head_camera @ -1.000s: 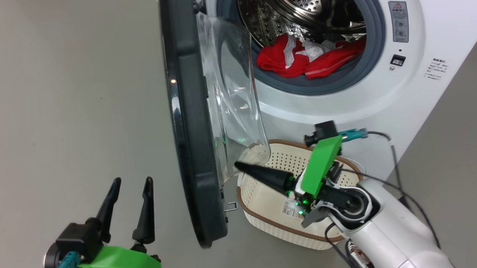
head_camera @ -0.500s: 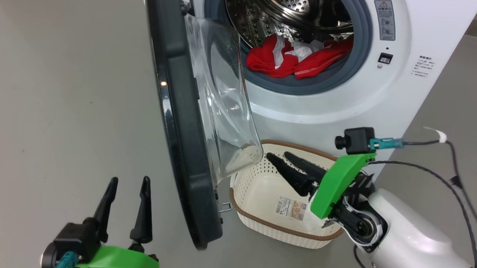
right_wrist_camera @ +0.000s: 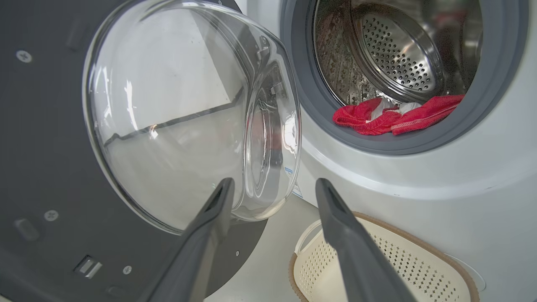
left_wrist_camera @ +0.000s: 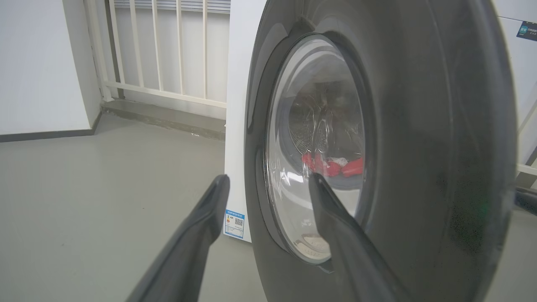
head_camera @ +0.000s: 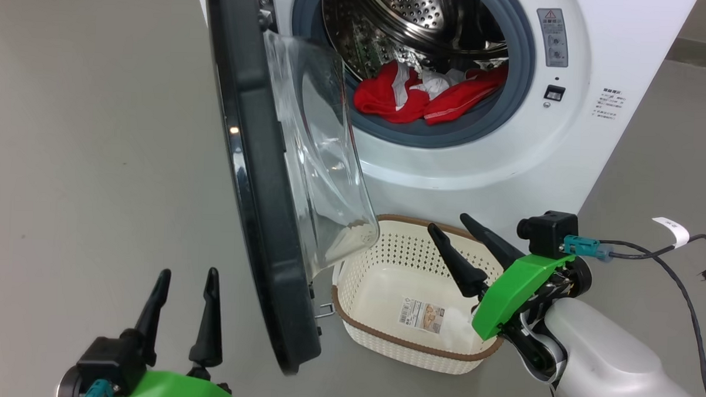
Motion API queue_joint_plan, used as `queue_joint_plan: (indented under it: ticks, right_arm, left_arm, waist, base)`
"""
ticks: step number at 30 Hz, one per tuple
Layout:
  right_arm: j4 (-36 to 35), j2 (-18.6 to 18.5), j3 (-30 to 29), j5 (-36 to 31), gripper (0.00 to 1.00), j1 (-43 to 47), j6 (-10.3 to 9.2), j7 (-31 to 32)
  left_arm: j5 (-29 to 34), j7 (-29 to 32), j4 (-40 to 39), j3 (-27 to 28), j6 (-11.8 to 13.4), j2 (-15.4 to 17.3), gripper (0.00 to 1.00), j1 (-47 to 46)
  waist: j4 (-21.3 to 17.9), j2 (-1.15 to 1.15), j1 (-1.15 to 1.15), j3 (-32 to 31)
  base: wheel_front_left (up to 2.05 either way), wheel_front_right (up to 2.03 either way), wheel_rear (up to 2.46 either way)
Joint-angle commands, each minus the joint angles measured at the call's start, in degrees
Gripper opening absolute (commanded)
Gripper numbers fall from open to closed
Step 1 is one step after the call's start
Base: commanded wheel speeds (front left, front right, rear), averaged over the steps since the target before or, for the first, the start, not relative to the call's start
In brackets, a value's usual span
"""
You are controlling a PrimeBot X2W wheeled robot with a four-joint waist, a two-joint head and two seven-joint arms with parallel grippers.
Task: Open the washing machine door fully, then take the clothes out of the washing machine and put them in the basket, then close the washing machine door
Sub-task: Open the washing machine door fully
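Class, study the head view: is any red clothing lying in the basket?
No, the basket has just a sticker on its floor, while the red clothes lie in the drum.

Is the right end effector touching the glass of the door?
Apart. In the head view, a stretch of the basket wall shows between the right end effector and the door glass.

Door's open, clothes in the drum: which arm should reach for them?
Likely right. The right claw is open over the basket, on the drum side of the door, with a clear line to the clothes. The left claw is open too, but the door stands between it and the drum.
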Motion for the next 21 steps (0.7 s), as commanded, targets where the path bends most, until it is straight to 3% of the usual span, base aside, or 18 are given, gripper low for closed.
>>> queue_joint_plan:
  ticks: [1, 3, 4, 7, 8, 14, 21]
  right_arm:
    - [-0.1, 0.9, -0.3, -1.8, 1.0, -0.5, 0.21, -1.4]
    - [0.6, 1.2, -0.8, -3.4, 1.0, -0.4, 0.21, -1.9]
    - [2.3, 2.4, -4.3, -8.7, 1.0, -0.2, 0.21, -2.6]
    - [-0.2, 3.8, -11.6, -16.0, 1.0, 1.6, 0.21, -2.7]
    - [-0.2, 3.8, -11.6, -16.0, 1.0, 1.6, 0.21, -2.7]
    - [-6.9, 7.6, -22.5, -30.4, 1.0, 9.0, 0.21, -2.7]
    - [-11.8, 9.9, -28.6, -38.5, 1.0, 15.4, 0.21, -2.7]
  left_arm:
    - [-0.4, -0.5, -1.8, 1.8, 0.4, 1.3, 1.0, -0.6]
    - [-0.5, -0.5, -1.8, 1.8, 0.5, 1.3, 1.0, -0.5]
    - [-0.6, -0.6, -2.2, 2.0, 0.7, 1.6, 1.0, -0.1]
    - [-0.5, -0.6, -2.8, 2.2, 1.0, 1.7, 1.0, 0.1]
    - [-0.5, -0.6, -2.8, 2.2, 1.0, 1.7, 1.0, 0.1]
    - [-0.4, -0.7, -3.8, 2.4, 1.4, 1.7, 1.0, 0.4]
    - [0.0, -0.9, -4.4, 2.3, 1.6, 1.7, 1.0, 0.9]
  waist:
    - [-0.1, 0.0, 0.0, -0.2]
    - [-0.1, 0.0, 0.0, -0.4]
    - [-0.3, 0.0, 0.0, -0.6]
    - [-0.4, 0.0, 0.0, -0.7]
    - [-0.4, 0.0, 0.0, -0.7]
    - [-0.5, 0.0, 0.0, -1.0]
    - [-0.4, 0.0, 0.0, -1.6]
  base:
    - [0.0, 0.0, 0.0]
    - [0.0, 0.0, 0.0]
    - [0.0, 0.0, 0.0]
    - [0.0, 0.0, 0.0]
    - [0.0, 0.0, 0.0]
    - [0.0, 0.0, 0.0]
    - [0.0, 0.0, 0.0]
